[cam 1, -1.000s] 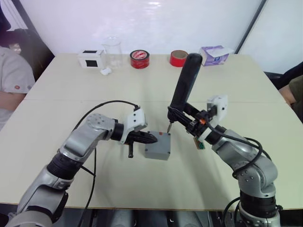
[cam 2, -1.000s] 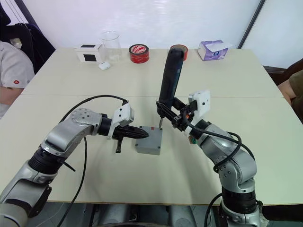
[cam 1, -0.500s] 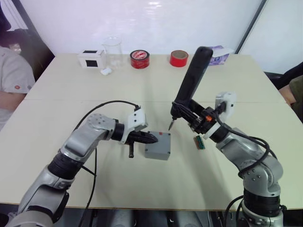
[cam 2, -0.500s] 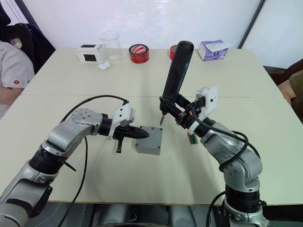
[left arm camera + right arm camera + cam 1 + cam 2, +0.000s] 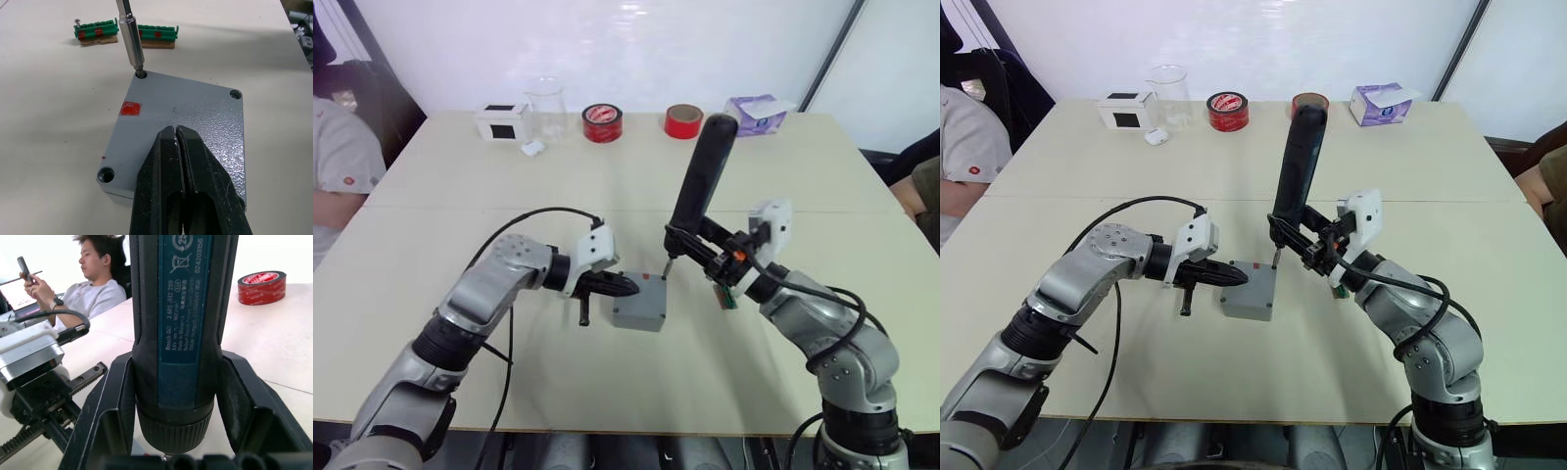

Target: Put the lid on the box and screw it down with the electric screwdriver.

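Screwdriver (image 5: 698, 186), clamped in the right gripper (image 5: 717, 258), now seating its bit in the lid's (image 5: 182, 122) far corner hole; left gripper (image 5: 180, 147), jaws together, pressing down the light, stiff, slippery lid.

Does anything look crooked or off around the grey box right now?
Nothing stands out. The lid sits flush on the box, and the electric screwdriver bit rests in a corner hole.
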### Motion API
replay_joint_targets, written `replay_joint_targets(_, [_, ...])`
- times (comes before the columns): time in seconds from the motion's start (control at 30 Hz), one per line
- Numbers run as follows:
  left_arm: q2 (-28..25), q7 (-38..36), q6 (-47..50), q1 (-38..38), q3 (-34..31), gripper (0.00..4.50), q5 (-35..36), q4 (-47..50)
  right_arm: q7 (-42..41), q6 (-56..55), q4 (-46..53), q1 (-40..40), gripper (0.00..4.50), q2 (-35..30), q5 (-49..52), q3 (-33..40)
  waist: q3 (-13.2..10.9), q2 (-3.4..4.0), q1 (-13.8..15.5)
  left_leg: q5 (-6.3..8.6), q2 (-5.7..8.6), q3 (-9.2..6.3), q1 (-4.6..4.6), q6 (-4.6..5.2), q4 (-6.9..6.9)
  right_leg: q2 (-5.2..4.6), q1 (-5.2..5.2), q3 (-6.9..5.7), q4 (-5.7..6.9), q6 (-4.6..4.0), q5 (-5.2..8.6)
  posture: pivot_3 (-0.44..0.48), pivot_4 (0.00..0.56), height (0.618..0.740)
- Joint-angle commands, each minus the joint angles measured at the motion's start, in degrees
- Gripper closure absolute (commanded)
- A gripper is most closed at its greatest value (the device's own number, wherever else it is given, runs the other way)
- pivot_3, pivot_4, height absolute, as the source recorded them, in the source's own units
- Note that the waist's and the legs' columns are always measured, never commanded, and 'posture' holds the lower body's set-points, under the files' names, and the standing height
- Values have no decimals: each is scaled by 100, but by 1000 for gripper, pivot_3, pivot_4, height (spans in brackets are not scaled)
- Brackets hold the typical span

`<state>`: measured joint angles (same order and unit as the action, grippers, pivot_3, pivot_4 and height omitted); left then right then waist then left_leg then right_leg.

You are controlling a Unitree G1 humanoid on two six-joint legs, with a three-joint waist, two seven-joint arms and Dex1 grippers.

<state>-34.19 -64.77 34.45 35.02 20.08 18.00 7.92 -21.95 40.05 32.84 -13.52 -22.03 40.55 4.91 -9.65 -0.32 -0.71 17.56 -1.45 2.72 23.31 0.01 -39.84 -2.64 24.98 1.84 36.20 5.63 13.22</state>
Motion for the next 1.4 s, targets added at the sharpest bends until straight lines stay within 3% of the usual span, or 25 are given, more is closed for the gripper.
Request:
replay_joint_targets(0.03, [-33,-27,20,4,75,4500,-119,-24,-199,-157,116,102,2736,-249,-411,-401,1,-2,-1,0,0,0,-2,0,0,0,-3,0,-1,0,0,0,150,740])
replay_joint_targets(0.4, [-15,17,1,-165,135,4500,-242,-12,-94,-228,-295,266,2736,-92,-906,-942,41,-44,-3,5,-6,0,-91,8,13,1,-86,-1,-7,-25,18,0,150,740])
replay_joint_targets(0.93, [62,-14,-165,-209,194,4500,-366,-171,-229,-532,-306,746,2736,-24,-907,-798,93,-72,0,6,-12,-2,-99,8,17,2,-91,-1,-7,-28,21,0,150,740])
replay_joint_targets(1.4, [79,-12,-189,-235,212,4500,-354,-184,-128,-393,-454,651,2736,-42,-1139,-1017,142,-85,3,6,-23,-1,-110,9,28,1,-98,-1,-11,-50,34,0,150,740])
